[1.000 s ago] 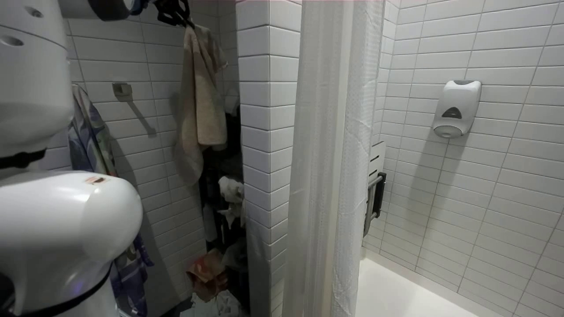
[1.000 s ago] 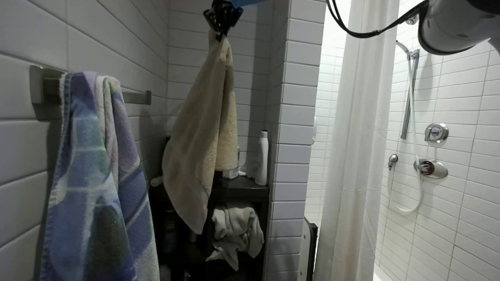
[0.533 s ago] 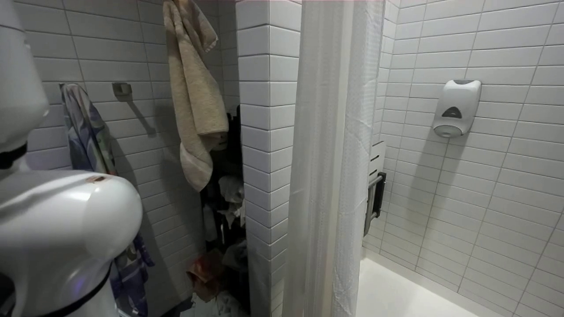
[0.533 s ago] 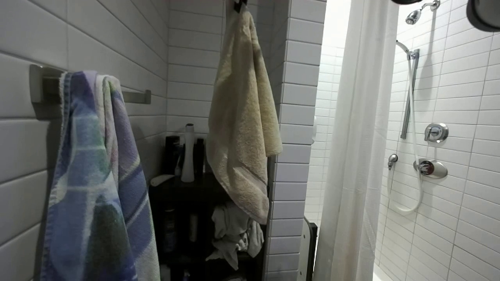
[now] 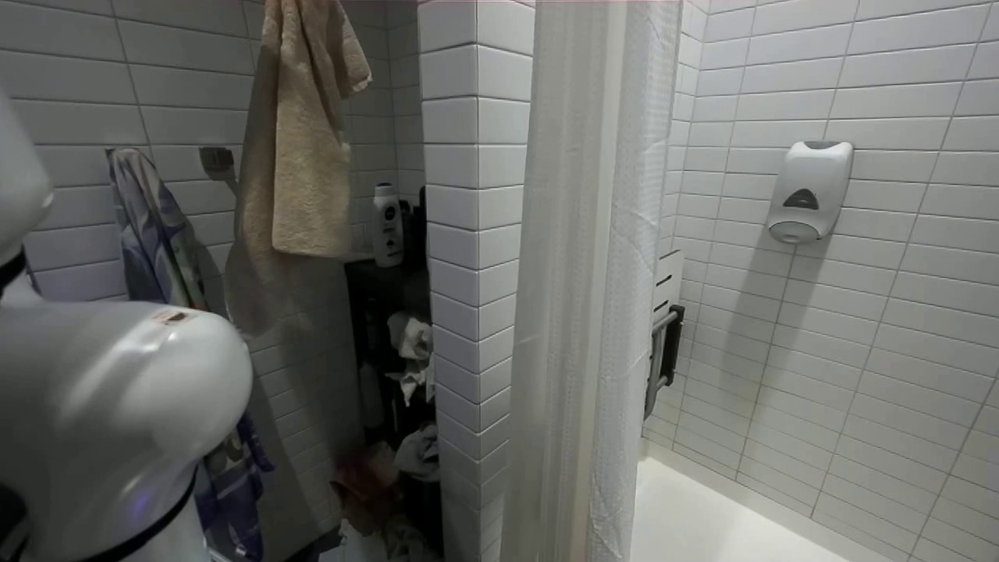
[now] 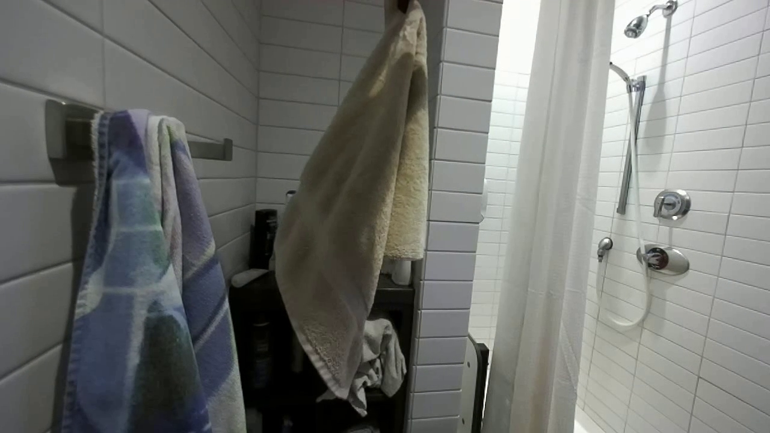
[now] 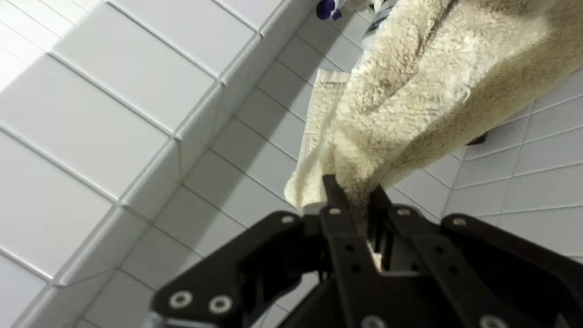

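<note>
A beige terry towel (image 7: pixel 423 91) hangs from my gripper (image 7: pixel 355 186). In the wrist view both black fingers are shut on a bunched part of it, and its folds spread beyond the fingertips. Across both exterior views the towel (image 5: pixel 308 148) dangles freely from the top edge, with its lower end pointed and loose. A dark bit of fingertip (image 6: pixel 403 5) shows above the towel (image 6: pixel 361 198) in an exterior view; otherwise the gripper is out of sight above. A patterned blue and purple towel (image 6: pixel 138 270) is draped over a metal towel bar (image 6: pixel 210 149) at the left.
Behind the hanging towel stands a black shelf (image 6: pixel 397 294) with bottles, among them a white bottle (image 5: pixel 388 226), and a crumpled white cloth (image 6: pixel 382 355). A tiled pillar (image 5: pixel 476 234) and a shower curtain (image 5: pixel 577 273) border this nook. The robot's white arm (image 5: pixel 117 390) fills the lower left.
My gripper has risen out of most of the exterior views with the beige towel. The towel has swung and shifted, leftward in an exterior view, uncovering the white bottle there. The grip is unchanged.
</note>
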